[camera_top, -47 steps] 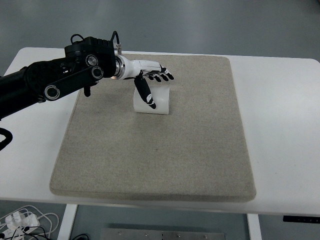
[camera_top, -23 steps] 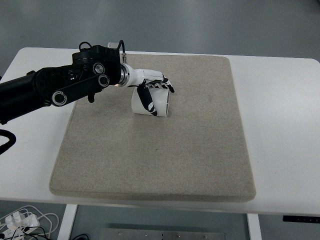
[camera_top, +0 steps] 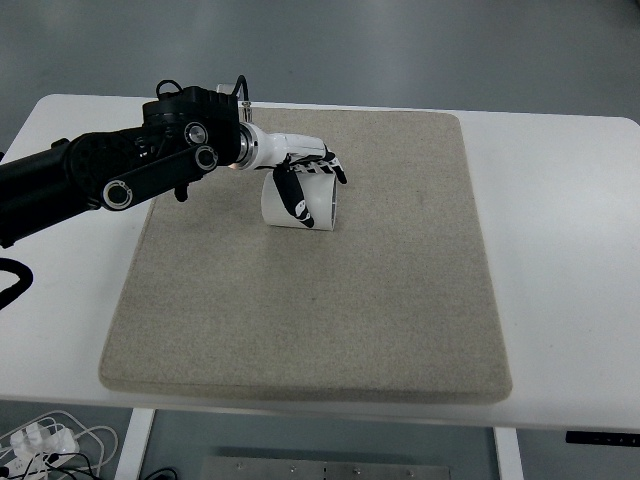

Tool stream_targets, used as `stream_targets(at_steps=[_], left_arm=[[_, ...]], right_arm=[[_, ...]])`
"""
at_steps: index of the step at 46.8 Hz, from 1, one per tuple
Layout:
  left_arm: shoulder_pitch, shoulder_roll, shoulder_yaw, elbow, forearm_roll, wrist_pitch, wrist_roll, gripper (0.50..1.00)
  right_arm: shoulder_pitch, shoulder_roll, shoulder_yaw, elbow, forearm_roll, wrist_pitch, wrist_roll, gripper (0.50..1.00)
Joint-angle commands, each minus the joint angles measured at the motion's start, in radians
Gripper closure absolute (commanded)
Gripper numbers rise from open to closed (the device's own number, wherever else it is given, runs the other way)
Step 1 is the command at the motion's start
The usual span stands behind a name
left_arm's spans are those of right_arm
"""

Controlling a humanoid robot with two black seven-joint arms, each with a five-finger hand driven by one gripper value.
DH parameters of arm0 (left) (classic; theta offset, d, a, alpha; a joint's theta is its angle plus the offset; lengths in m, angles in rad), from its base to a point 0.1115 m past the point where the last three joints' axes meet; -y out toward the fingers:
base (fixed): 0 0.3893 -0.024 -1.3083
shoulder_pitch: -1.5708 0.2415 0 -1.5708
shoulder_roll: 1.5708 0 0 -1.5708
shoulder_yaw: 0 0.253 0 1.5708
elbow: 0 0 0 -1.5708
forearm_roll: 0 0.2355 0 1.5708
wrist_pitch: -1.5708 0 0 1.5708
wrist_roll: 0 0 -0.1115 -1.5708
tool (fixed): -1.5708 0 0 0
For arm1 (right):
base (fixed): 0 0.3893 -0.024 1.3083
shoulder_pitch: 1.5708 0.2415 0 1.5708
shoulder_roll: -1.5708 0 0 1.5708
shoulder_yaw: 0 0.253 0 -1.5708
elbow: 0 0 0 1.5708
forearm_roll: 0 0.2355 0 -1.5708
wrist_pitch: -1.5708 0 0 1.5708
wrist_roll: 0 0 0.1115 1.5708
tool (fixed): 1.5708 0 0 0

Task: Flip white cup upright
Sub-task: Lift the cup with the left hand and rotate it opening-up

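Observation:
A white cup (camera_top: pixel 312 207) rests on the beige mat (camera_top: pixel 320 300), towards its far middle. My left hand (camera_top: pixel 305 180) reaches in from the left on a black arm and sits over the cup. Its fingers wrap the cup's upper side and the thumb presses the near side, so the hand is shut on the cup. The hand covers part of the cup, and I cannot tell which way its mouth faces. The right arm does not show.
The mat lies on a white table (camera_top: pixel 560 250). Cables (camera_top: pixel 45 445) lie on the floor below the table's near left corner. Grey floor shows beyond the far edge.
The left hand came down from just above the cup and closed around it. In the last half second the hand and cup shifted only slightly.

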Motion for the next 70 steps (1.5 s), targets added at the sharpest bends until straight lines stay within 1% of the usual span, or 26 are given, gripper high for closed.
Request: stream_targets(at_steps=[1, 9, 14, 22, 32, 40, 43, 54, 60, 64, 70], left_arm=[[0.002, 0.008, -0.047, 0.002, -0.041, -0.002, -0.003, 0.93], [0.022, 0.017, -0.111, 0.033, -0.147, 0.011, -0.032, 0.934], [0.059, 0.015, -0.169, 0.054, -0.174, 0.012, -0.07, 0.934], [0.125, 0.015, -0.252, 0.067, -0.177, 0.02, -0.162, 0.943], [0.225, 0.009, -0.358, 0.073, -0.18, 0.072, -0.277, 0.964], [0.33, 0.002, -0.479, 0.062, -0.179, 0.086, -0.315, 0.964], [0.36, -0.001, -0.513, 0.062, -0.177, 0.086, -0.355, 0.964], [0.432, -0.001, -0.599, 0.065, -0.179, 0.089, -0.47, 0.964], [0.476, -0.003, -0.642, 0.07, -0.179, 0.121, -0.541, 0.945], [0.496, -0.006, -0.653, 0.071, -0.179, 0.127, -0.582, 0.943], [0.533, -0.011, -0.659, 0.071, -0.177, 0.126, -0.659, 0.952]], right_arm=[[0.0, 0.0, 0.0, 0.0, 0.0, 0.0, 0.0, 0.548], [0.0, 0.0, 0.0, 0.0, 0.0, 0.0, 0.0, 0.548], [0.0, 0.0, 0.0, 0.0, 0.0, 0.0, 0.0, 0.548], [0.0, 0.0, 0.0, 0.0, 0.0, 0.0, 0.0, 0.548], [0.0, 0.0, 0.0, 0.0, 0.0, 0.0, 0.0, 0.548], [0.0, 0.0, 0.0, 0.0, 0.0, 0.0, 0.0, 0.548], [0.0, 0.0, 0.0, 0.0, 0.0, 0.0, 0.0, 0.548], [0.0, 0.0, 0.0, 0.0, 0.0, 0.0, 0.0, 0.548], [0.0, 0.0, 0.0, 0.0, 0.0, 0.0, 0.0, 0.548], [0.0, 0.0, 0.0, 0.0, 0.0, 0.0, 0.0, 0.548], [0.0, 0.0, 0.0, 0.0, 0.0, 0.0, 0.0, 0.548]])
